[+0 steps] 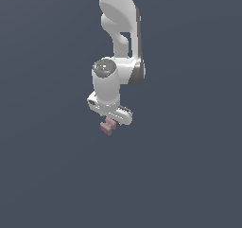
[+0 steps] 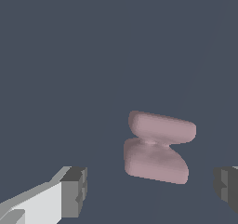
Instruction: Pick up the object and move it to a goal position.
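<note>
In the exterior view the white arm [image 1: 118, 57] reaches straight down over a plain dark grey surface. The pincer [image 1: 109, 122] hangs just above the object [image 1: 108, 126], a small mauve piece lying on the surface directly under the hand and partly hidden by it. How wide the fingers stand cannot be read from here.

In the wrist view the object [image 2: 158, 146] shows clearly: two rounded lobes joined by a pinched waist, like a bow-tie. The two grey fingertips [image 2: 74, 192] stand wide apart, one on each side, with the object between them but nearer one finger, and neither touches it. The pincer holds nothing.

The object looks small, rigid and probably light, with smooth, rounded faces that could slip. The narrow waist seems the safest place to grip, since the flaring lobes would likely keep it from sliding out.
</note>
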`<state>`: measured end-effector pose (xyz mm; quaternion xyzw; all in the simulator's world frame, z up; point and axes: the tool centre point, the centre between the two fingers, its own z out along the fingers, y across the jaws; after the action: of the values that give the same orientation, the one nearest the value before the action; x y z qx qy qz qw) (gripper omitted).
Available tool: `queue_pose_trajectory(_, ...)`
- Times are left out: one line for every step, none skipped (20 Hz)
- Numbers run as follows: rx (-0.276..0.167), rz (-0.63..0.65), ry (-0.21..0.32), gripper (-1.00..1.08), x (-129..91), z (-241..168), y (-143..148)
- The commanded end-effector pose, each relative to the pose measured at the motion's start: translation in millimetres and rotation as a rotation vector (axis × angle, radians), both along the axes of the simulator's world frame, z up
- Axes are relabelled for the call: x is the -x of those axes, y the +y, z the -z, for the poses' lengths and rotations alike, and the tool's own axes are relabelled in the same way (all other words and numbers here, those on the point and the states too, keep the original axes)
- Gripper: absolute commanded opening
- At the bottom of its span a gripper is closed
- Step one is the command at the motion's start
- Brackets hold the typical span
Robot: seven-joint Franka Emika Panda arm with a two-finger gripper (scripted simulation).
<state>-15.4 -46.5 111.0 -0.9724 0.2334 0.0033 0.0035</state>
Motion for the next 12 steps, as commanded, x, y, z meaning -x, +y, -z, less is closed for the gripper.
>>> queue_pose_trajectory(0.003,0.061,-0.002,1.00,2,8,-7)
queue_pose_trajectory(0.004,0.081,-0.002,1.00,3,10,-9)
queue_pose_trajectory(0.004,0.099,-0.002,1.00,4,12,-11)
queue_pose_trajectory(0.005,0.114,-0.003,1.00,5,14,-13)
queue_pose_trajectory(0.006,0.128,-0.003,1.00,5,16,-15)
queue_pose_trajectory(0.007,0.140,-0.003,1.00,6,17,-16)
queue_pose_trajectory(0.007,0.151,-0.004,1.00,7,19,-17)
queue_pose_trajectory(0.008,0.159,-0.004,1.00,7,20,-18)
queue_pose_trajectory(0.008,0.166,-0.004,1.00,7,20,-19)
queue_pose_trajectory(0.009,0.170,-0.004,1.00,7,21,-20)
queue_pose_trajectory(0.009,0.173,-0.004,1.00,8,21,-20)
queue_pose_trajectory(0.009,0.174,-0.004,1.00,8,21,-20)
